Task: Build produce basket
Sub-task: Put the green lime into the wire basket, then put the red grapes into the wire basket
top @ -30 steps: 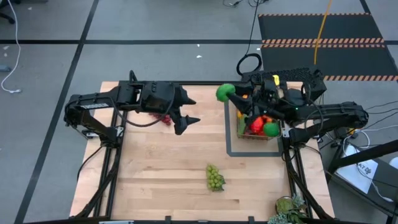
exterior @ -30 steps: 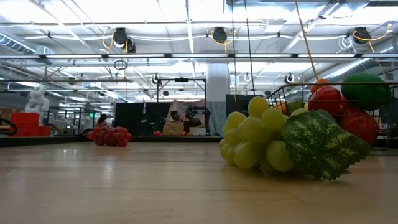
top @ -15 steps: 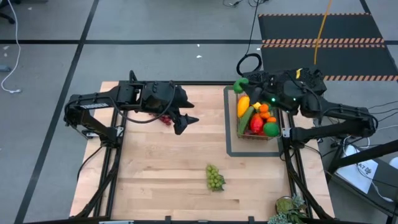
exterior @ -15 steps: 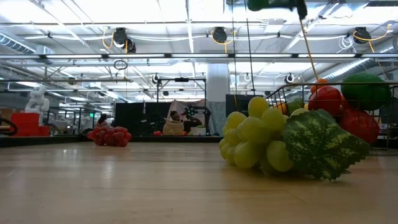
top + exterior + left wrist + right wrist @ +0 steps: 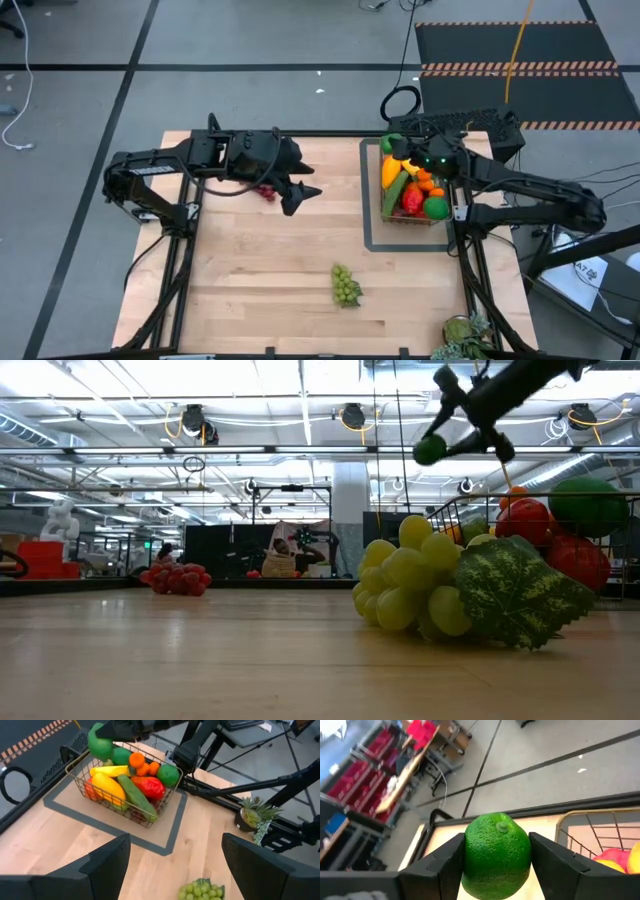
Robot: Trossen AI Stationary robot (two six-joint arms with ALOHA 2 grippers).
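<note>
Overhead, tabletop-level and two wrist cameras, sharing the basket (image 5: 412, 190).

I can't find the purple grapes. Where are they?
In the high view the purple grapes lie on the table's left half, partly hidden under the left gripper, far from the basket.

The basket (image 5: 412, 196) stands on the right side of the table (image 5: 250, 280), toward the back edge, inside a flat tray frame (image 5: 372, 238). In the basket lie the fruits and vegetables (image 5: 125, 787), packed close together. The right gripper (image 5: 394, 146) is above the back left corner of the basket and holds a lime (image 5: 497, 855) between its fingers. The left gripper (image 5: 300, 198) hangs above the middle of the table, its fingers apart. Just beside it, to its left, one bunch of grapes (image 5: 266, 191) lies on the table. A second grape bunch (image 5: 346, 285) lies nearer the front edge, well apart from the basket.
</note>
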